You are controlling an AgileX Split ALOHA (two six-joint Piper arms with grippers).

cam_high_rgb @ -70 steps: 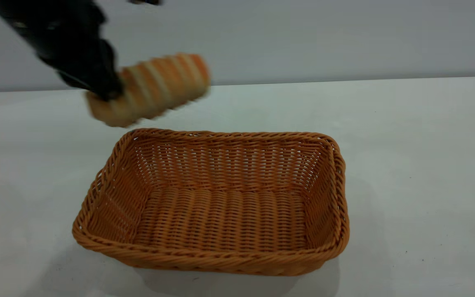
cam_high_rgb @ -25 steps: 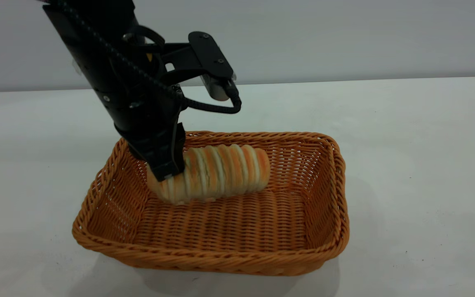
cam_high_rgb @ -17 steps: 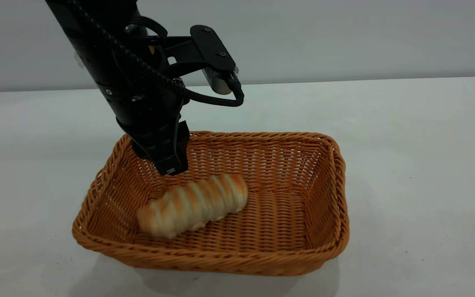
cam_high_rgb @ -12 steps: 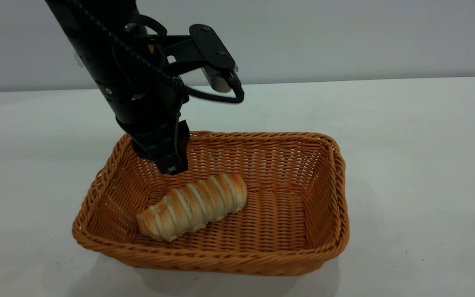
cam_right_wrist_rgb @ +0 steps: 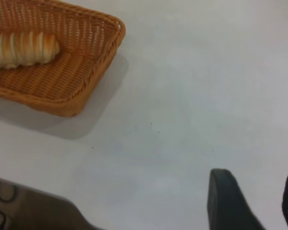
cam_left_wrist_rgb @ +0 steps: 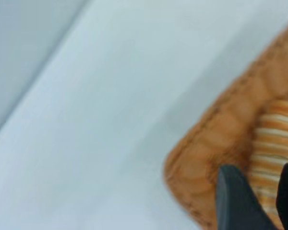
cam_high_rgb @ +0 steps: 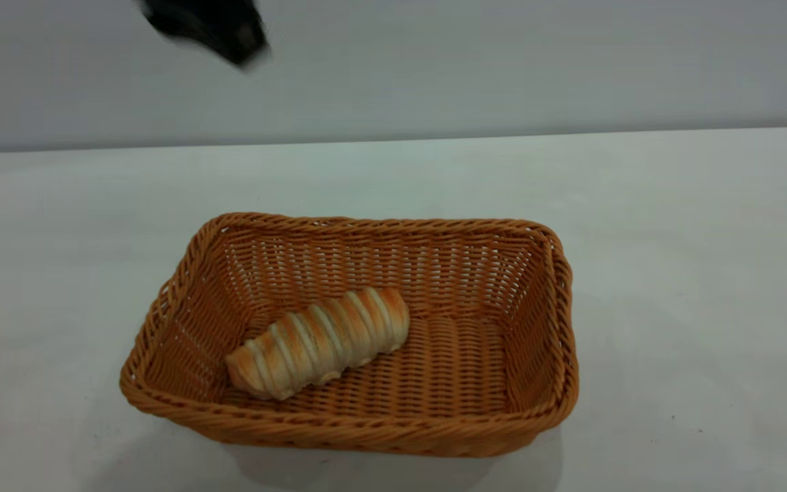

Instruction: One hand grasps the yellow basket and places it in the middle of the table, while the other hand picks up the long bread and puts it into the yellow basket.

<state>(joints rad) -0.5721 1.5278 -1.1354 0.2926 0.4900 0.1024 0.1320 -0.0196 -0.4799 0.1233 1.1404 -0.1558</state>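
Left gripper point(cam_left_wrist_rgb: 259, 201), fingers parted with nothing between them, is high above the basket's point(cam_high_rgb: 366, 437) left end, showing in the exterior view only as a dark blur at the top edge. Right gripper point(cam_right_wrist_rgb: 254, 201), likewise parted and empty, hovers over bare table point(cam_high_rgb: 694, 225), well apart from the basket. The bread point(cam_high_rgb: 318, 342) lies diagonally on the basket floor, toward the left, tapered end near the front corner. It is judged light, soft and easily dented; any regrasp is best taken gently across its thick middle. The basket looks stiff, light, and graspable by its braided rim.
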